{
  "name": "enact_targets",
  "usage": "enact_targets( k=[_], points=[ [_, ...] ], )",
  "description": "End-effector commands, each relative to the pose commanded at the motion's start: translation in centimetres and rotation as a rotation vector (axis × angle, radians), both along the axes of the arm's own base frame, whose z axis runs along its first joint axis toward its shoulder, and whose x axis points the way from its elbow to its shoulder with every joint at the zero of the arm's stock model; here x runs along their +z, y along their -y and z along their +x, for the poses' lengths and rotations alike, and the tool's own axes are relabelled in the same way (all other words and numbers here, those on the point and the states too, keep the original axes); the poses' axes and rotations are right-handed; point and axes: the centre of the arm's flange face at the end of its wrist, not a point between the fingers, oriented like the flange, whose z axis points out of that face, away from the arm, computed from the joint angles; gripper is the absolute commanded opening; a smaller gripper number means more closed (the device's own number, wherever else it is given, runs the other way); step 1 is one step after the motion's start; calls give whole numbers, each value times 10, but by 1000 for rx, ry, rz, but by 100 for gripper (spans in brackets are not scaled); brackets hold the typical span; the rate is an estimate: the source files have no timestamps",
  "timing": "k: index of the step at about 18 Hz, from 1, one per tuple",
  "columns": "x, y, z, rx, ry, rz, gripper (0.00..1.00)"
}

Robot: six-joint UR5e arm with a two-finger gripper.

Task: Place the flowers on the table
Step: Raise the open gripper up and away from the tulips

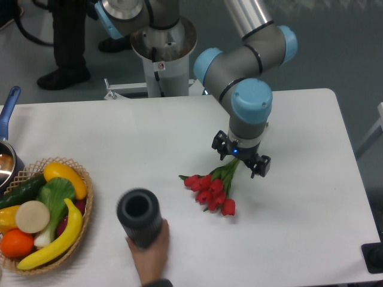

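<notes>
Basket (84,185) holds fruit and vegetables; vase (139,216) is empty, hand-held.

One vase (139,216), one basket (84,179)

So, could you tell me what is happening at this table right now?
The robot arm's gripper is low over the stem end of the flowers, which lie on the white table with their red buds pointing toward the front edge. Its fingers are open and do not grip the stems. A person's hand at the front edge holds the dark vase, well left of the flowers. A basket of fruit and vegetables sits at far left.
</notes>
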Motion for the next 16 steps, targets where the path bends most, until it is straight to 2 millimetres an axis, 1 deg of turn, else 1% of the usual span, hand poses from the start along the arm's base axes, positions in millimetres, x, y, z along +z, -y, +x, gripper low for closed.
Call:
enact_targets(
  k=[1,3,5,8,10,11,14,16],
  points=[
    [7,3,-3,6,-10,7,100],
    [14,10,-11,-1,-22,11,100],
    [22,16,-16,-36,-35,11,100],
    [29,22,-23,-98,-46,2,100],
    [34,28,-29,-97,-47,-1,100],
    [41,31,-33,-91,-40,-4,100],
    [68,30,-44,-109,-17,-15,100],
    [71,29,-47,-112,-17,-15,100]
  ],
)
